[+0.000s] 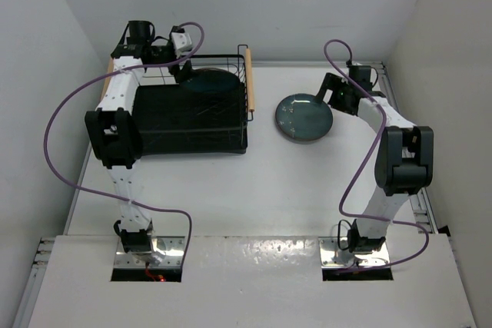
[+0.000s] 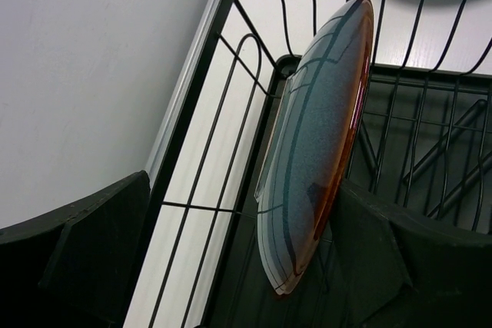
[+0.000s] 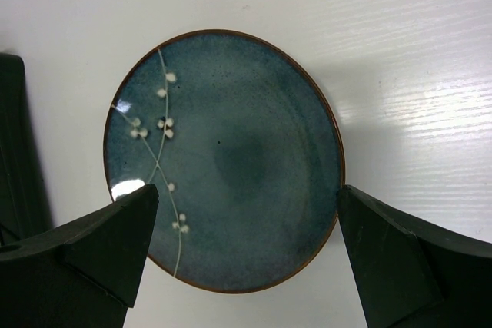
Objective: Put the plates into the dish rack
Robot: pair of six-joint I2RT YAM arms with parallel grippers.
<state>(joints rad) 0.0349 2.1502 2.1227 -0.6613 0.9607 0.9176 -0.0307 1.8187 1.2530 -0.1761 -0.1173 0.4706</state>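
Left gripper [image 2: 238, 224] jaws stand wide, and between them the leaning plate [image 2: 323, 136] rests on edge inside the dish rack [image 2: 200, 74] (a bump going out could tip it). Right gripper [image 3: 246, 228] jaws stand wide too, the flat plate [image 3: 223, 159] lying between them on the table [image 3: 415, 51]; its shiny rim could slip. From above, that plate lies outside the rack.

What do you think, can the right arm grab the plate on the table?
Probably yes: the right gripper hangs open over the plate, a finger on each side, nothing in between.
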